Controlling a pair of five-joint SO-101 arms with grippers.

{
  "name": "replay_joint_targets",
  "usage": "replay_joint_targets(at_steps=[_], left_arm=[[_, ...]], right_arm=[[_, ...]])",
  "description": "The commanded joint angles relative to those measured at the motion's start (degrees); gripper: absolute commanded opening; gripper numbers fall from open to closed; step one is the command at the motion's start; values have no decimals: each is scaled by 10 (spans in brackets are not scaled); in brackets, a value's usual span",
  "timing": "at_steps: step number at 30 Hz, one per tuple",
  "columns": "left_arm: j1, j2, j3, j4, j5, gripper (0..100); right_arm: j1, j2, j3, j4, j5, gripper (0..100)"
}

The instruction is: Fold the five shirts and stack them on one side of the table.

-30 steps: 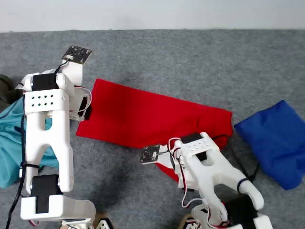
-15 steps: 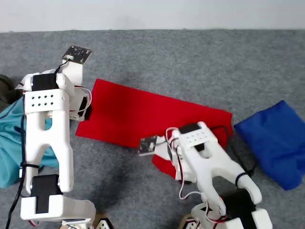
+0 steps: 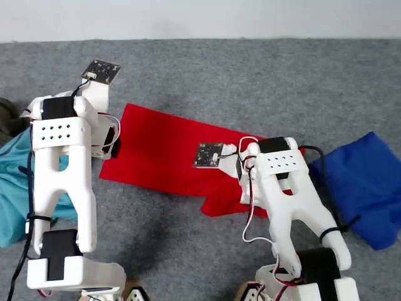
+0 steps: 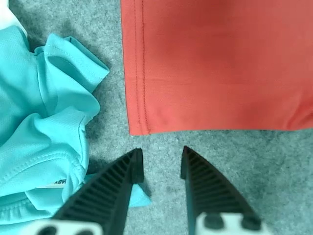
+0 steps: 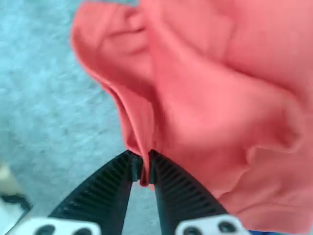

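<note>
Where the grey, felt-textured surface (image 3: pixel 263 81) spreads under both arms, the long red fabric shirt (image 3: pixel 163 150) takes the middle. It lies flat as a slanted band, one short hemmed end toward the left arm and the other toward the right. The near edge on the right-arm side is bunched, and a loose red flap juts out toward the arm bases. At the band's left end stands the left white arm (image 3: pixel 59 163). Over its right end sits the right white arm (image 3: pixel 285 194), covering part of the cloth. At the surface's left edge, partly under the left arm, lies the crumpled teal mesh shirt (image 3: pixel 11 194). In the left wrist view the teal shirt (image 4: pixel 44 122) sits near the red shirt's (image 4: pixel 220 63) stitched corner, with grey showing between them. At the right edge lies the blue fabric shirt (image 3: pixel 369 182), a compact smooth bundle just beside the red shirt's right end; whether they touch, cannot tell. Black ribbed jaws of the left claw (image 4: pixel 160 152) are parted with nothing between them, over bare grey just off the red hem corner, a bit of teal by one jaw. Jaws of the right claw (image 5: pixel 143 160) are pinched together on a thin ridge of the red shirt (image 5: pixel 220 98), the cloth gathered in soft folds around the pinch.
</note>
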Motion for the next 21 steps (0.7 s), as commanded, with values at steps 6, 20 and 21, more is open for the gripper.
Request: replay_joint_targets(at_steps=[6, 20, 21], left_arm=[[0, -25, -4, 0, 1, 137], [0, -25, -3, 0, 1, 137], [0, -25, -3, 0, 1, 137]], right_arm=[[6, -5, -22, -112, 5, 10], [45, 24, -91, -171, 4, 10], [45, 41, -91, -178, 4, 10]])
